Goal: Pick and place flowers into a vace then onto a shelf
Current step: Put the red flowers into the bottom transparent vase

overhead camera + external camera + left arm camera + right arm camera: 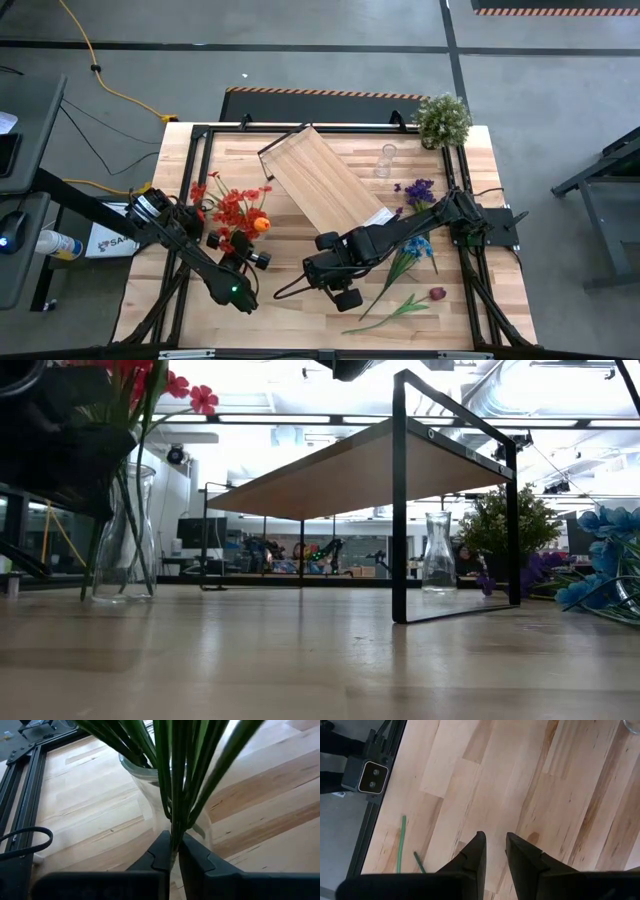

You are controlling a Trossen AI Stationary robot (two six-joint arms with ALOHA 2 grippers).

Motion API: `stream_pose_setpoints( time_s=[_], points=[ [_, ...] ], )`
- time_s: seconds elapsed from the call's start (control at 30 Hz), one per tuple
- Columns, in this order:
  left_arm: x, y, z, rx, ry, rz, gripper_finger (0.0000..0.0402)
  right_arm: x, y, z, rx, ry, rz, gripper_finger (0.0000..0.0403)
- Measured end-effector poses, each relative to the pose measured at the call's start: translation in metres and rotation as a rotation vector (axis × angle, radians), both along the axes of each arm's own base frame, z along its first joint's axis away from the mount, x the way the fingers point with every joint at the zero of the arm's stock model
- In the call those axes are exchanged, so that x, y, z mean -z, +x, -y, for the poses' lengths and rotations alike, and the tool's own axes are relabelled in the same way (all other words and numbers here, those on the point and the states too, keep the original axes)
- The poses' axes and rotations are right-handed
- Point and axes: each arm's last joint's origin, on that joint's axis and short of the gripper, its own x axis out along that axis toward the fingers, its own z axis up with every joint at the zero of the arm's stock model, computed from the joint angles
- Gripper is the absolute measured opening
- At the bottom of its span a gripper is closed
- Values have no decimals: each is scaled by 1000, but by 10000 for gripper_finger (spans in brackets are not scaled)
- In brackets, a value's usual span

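Left gripper [172, 855] clamped on flower stems [175, 780]
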Motion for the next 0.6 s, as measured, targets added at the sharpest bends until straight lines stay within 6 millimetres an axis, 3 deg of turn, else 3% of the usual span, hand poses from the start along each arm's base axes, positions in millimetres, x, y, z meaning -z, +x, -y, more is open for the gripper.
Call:
stream_pose_setpoints(
  time_s=[0.6],
  points=[
    [-15,6,7,-21,-27,18,50,0,1,2,5,-3,4,67]
  ],
)
